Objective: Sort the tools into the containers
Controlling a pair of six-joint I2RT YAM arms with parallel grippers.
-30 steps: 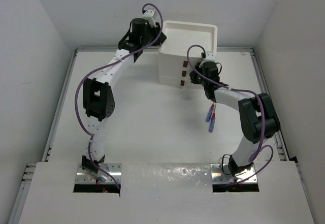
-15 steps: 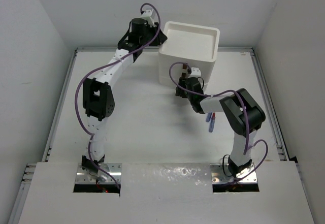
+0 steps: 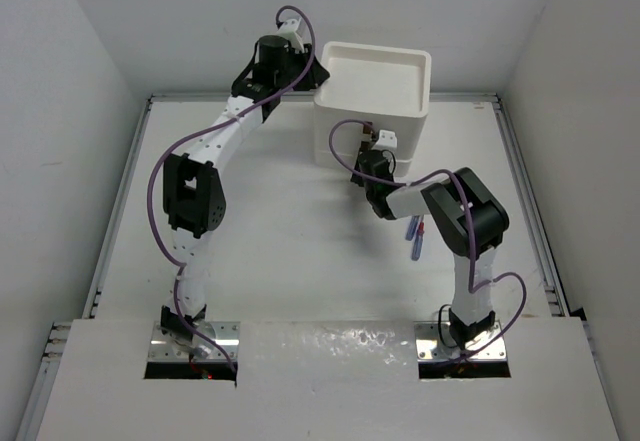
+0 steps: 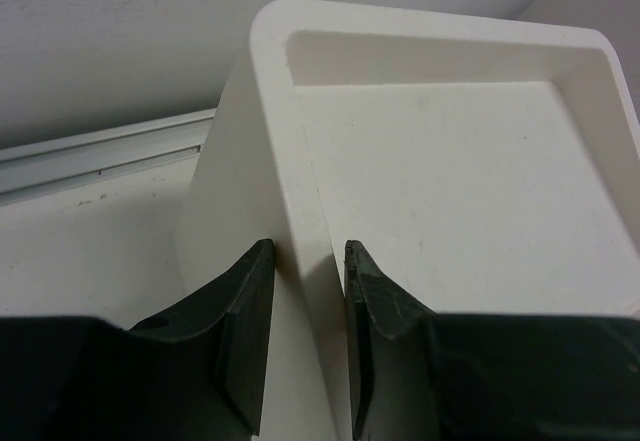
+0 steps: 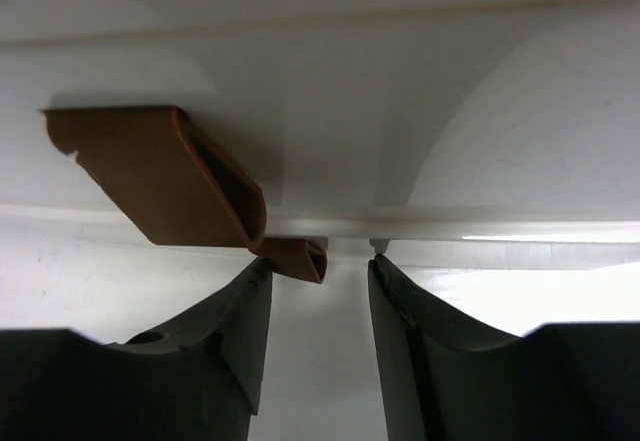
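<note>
The white drawer unit (image 3: 372,89) stands at the back of the table, its tray-like top bare. My left gripper (image 3: 316,73) is shut on the unit's left top rim (image 4: 290,141), one finger on each side of it (image 4: 308,253). My right gripper (image 3: 360,161) is open at the unit's front, low down. In the right wrist view its fingers (image 5: 318,266) flank a small red-brown drawer handle (image 5: 298,258), which lies close to the left finger. Another handle (image 5: 150,176) sits above it. Two blue-purple tools with red tips (image 3: 413,236) lie on the table by the right arm. No green tools show.
The table is walled on three sides, with a metal rail (image 3: 520,191) along its right edge and another on the left. The right arm's elbow (image 3: 468,211) hangs over the table just right of the two tools. Purple cables loop off both arms.
My right gripper has moved down the unit's front and now covers the drawer handles in the top view. The left arm and the tools have not moved.
</note>
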